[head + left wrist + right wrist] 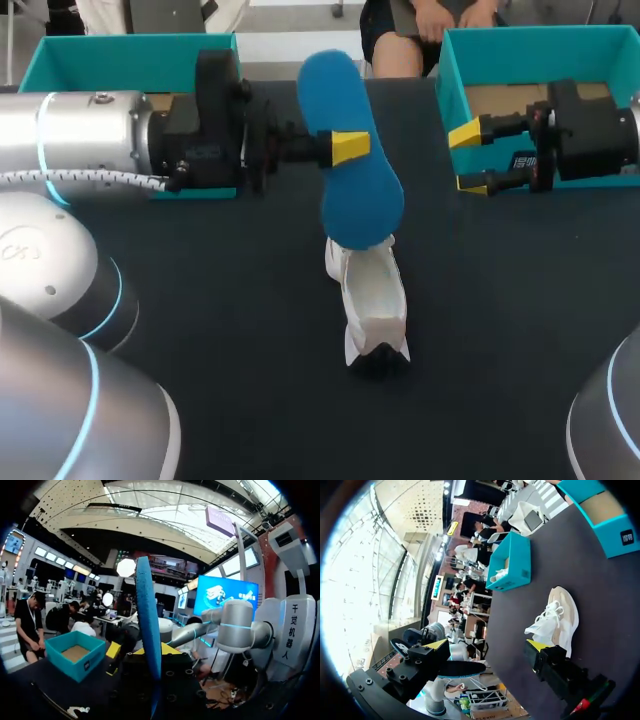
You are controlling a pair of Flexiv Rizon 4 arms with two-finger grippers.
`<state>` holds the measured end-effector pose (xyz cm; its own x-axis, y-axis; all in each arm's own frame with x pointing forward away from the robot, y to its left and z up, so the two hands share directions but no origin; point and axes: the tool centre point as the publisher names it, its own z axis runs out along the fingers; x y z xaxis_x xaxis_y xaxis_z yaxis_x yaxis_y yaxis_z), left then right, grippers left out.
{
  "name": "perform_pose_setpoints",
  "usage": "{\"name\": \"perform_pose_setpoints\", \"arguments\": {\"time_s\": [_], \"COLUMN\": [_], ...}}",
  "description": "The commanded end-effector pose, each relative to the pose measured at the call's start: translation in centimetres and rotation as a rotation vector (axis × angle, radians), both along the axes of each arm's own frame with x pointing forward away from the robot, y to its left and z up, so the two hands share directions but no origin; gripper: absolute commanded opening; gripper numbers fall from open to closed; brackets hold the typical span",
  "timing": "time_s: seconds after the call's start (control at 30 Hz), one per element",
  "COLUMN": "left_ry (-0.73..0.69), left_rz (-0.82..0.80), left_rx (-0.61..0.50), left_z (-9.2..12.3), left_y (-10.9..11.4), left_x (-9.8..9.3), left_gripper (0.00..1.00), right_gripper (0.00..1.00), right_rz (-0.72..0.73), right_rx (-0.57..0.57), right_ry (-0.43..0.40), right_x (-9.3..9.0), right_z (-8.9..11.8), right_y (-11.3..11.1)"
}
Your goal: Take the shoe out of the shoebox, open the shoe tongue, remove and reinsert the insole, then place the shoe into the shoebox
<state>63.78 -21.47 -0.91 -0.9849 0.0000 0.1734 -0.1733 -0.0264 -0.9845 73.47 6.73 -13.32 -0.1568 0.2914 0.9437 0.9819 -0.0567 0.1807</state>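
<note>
A blue insole hangs above the table's far middle, with my left gripper shut on its middle. In the left wrist view the insole stands edge-on between the yellow tips. Below it, a white shoe lies on the dark table, its dark end toward the near edge. My right gripper is open and holds nothing, at the left wall of the right teal shoebox. Its wrist view shows the shoe ahead of the open fingers, laces up, and the insole off to one side.
A second teal box stands at the far left behind my left arm; it also shows in the right wrist view. The dark tabletop lies bare around the shoe and toward the near edge.
</note>
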Motion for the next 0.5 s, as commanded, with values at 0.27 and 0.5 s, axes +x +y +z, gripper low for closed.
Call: {"name": "perform_pose_setpoints", "arguments": {"time_s": [0.27,0.5], "left_ry": [-1.130,-1.189], "left_rz": [0.057,0.046], "left_rx": [-0.206,-0.220], "left_z": [-0.38,-0.49], "left_y": [0.26,0.70], "left_x": [0.38,0.66], "left_gripper": [0.00,0.00], "right_gripper": [1.00,1.00], "right_rz": [-0.002,-0.002], "right_rx": [-0.001,-0.001], "right_ry": [0.000,0.000], "right_x": [0.02,0.02], "right_z": [-0.04,-0.04], "right_y": [0.15,0.15]}}
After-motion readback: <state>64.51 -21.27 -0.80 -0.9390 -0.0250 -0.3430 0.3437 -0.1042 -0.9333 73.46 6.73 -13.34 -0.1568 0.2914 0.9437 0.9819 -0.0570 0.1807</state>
